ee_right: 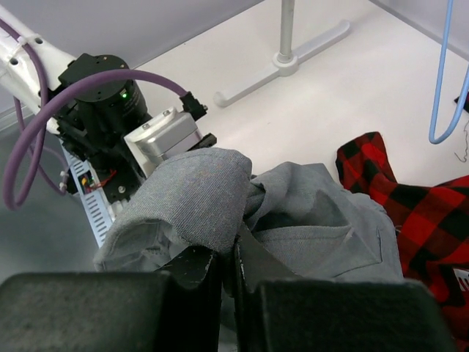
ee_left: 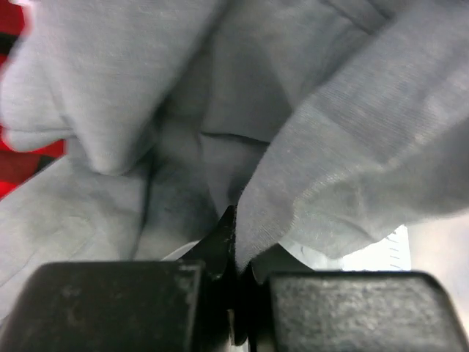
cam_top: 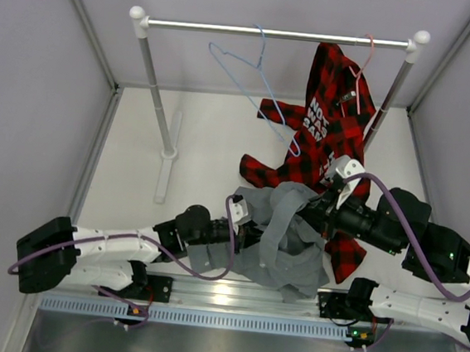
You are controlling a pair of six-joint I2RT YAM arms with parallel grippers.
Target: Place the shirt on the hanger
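Note:
The grey shirt (cam_top: 287, 239) hangs bunched between my two grippers near the table's front edge. My left gripper (cam_top: 242, 229) is shut on a fold of the shirt (ee_left: 330, 147); its jaws pinch the cloth (ee_left: 238, 249). My right gripper (cam_top: 319, 207) is shut on another fold of the shirt (ee_right: 198, 191), with grey cloth draped over its jaws (ee_right: 236, 253). The light-blue hanger (cam_top: 256, 82) hangs by its hook from the rail at the back, apart from the shirt. Its lower loop shows in the right wrist view (ee_right: 443, 81).
A red-and-black plaid shirt (cam_top: 327, 127) hangs on a pink hanger (cam_top: 365, 55) at the rail's right and spills onto the table. The rail (cam_top: 274, 33) stands on two posts, left (cam_top: 156, 85) and right (cam_top: 388, 99). Grey walls enclose the table.

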